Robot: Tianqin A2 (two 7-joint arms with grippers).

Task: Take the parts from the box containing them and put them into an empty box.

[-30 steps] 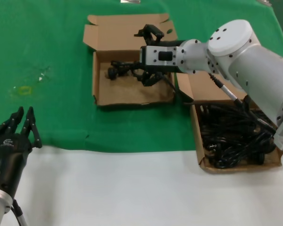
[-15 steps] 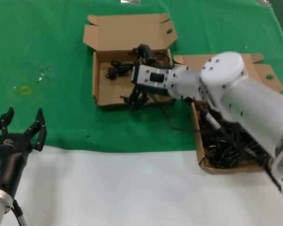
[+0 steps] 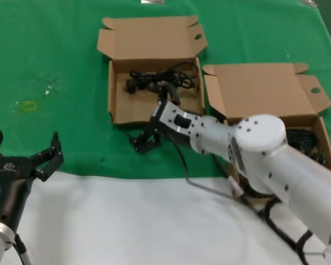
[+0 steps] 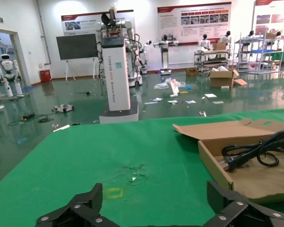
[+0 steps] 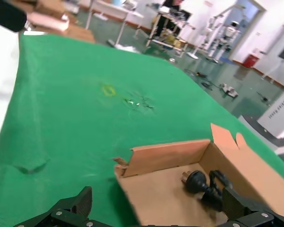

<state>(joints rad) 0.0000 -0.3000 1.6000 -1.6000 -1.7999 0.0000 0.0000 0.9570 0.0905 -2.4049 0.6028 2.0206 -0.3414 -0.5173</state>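
Over the green cloth of the desk point(image 3: 55, 49), just outside the front wall of the far box point(image 3: 154, 110), the right end effector point(image 3: 145, 139) hangs with its fingers spread and nothing between them. That box holds one black power cord point(image 3: 157, 81), coiled against its back wall with a moulded plug showing; the right wrist view catches the same plug point(image 5: 197, 180) lying on the cardboard floor. The near box point(image 3: 265, 94) on the robot's right, partly hidden behind the right arm, shows a dark tangle of cords point(image 3: 304, 139) at its visible edge. By my reading the transfer has only begun: one cord is delivered and most remain to be carried across. The left end effector point(image 3: 23, 157) waits at the near left corner, fingers wide apart and empty.
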